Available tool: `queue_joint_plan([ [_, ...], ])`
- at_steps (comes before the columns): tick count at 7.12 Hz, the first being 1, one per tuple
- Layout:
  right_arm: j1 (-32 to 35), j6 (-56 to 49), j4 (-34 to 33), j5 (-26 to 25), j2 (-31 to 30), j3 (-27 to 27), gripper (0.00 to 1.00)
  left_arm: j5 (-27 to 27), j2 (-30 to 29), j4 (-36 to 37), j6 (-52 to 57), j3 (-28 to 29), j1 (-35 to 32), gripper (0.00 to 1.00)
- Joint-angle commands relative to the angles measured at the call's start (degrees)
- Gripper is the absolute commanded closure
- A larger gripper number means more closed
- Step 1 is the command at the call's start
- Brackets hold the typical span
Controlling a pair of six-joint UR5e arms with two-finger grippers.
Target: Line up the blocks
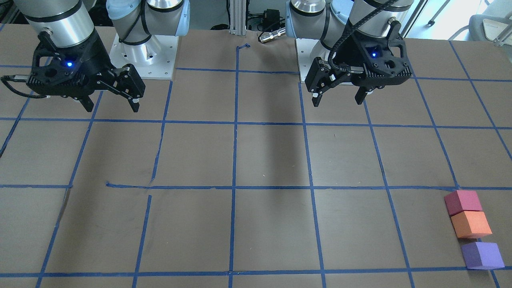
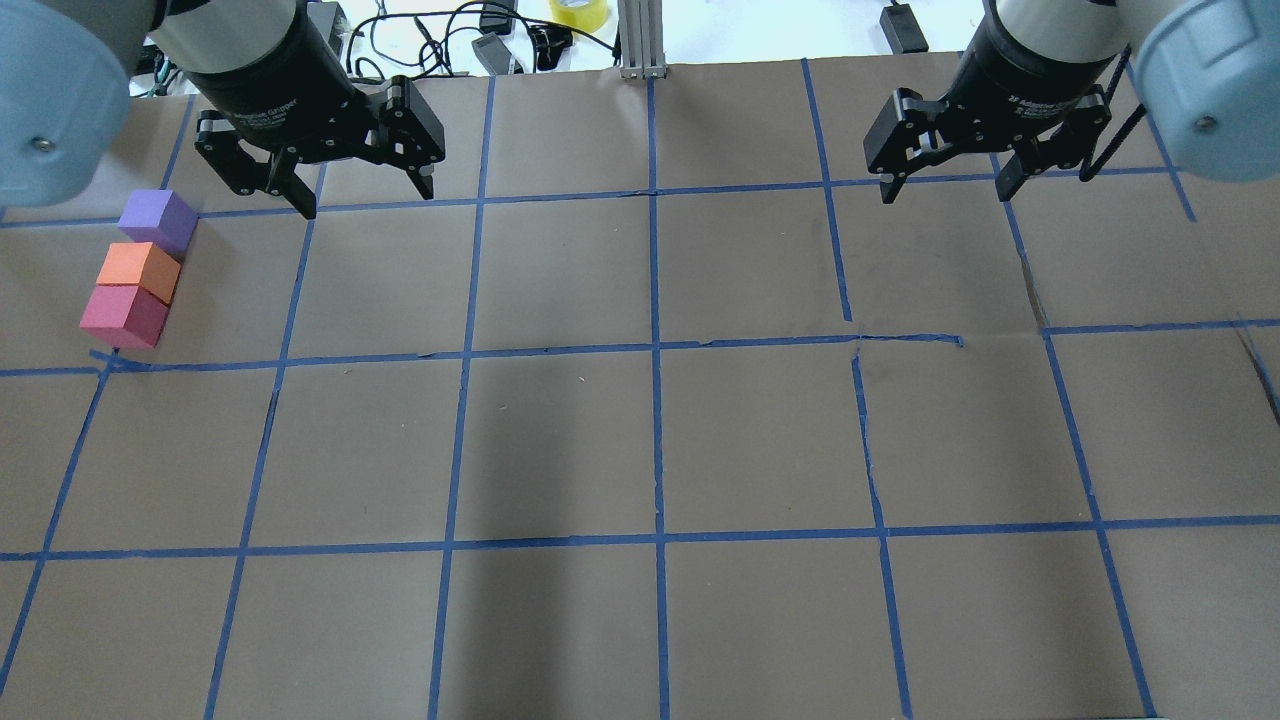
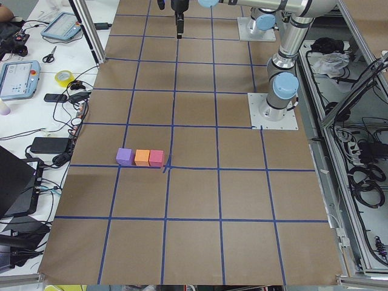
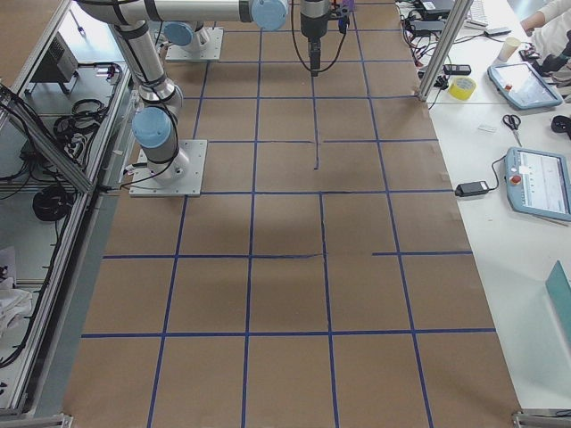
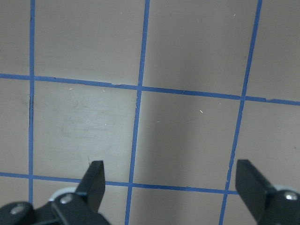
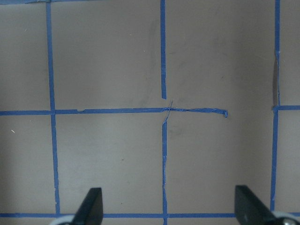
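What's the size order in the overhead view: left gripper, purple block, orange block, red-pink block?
1. left gripper: clearly largest, though it is raised, so nearness to the camera adds to it.
2. red-pink block, orange block, purple block: look alike, not ranked.

Both arms are raised, wrists pointing down; the left gripper and the right gripper each have the jaws spread wide, nothing between them

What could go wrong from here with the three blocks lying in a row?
1. The purple block seems to sit a little off from the orange block; tidying it might knock that one and the red-pink block, which touch.
2. The open right pincer is far across the table; reaching over risks meeting the left pincer.
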Motion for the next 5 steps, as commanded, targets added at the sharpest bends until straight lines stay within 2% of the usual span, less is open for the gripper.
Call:
queue_joint_plan([
  [1, 0.0, 0.0, 0.0, 0.0, 0.0, -0.07, 0.0, -0.06, 0.93, 0.14, -0.07, -1.66, 0.0, 0.0],
  [5, -0.26, 0.0, 0.09, 0.0, 0.0, 0.01, 0.0, -0.06, 0.58, 0.58, 0.02, -1.67, 0.0, 0.0],
])
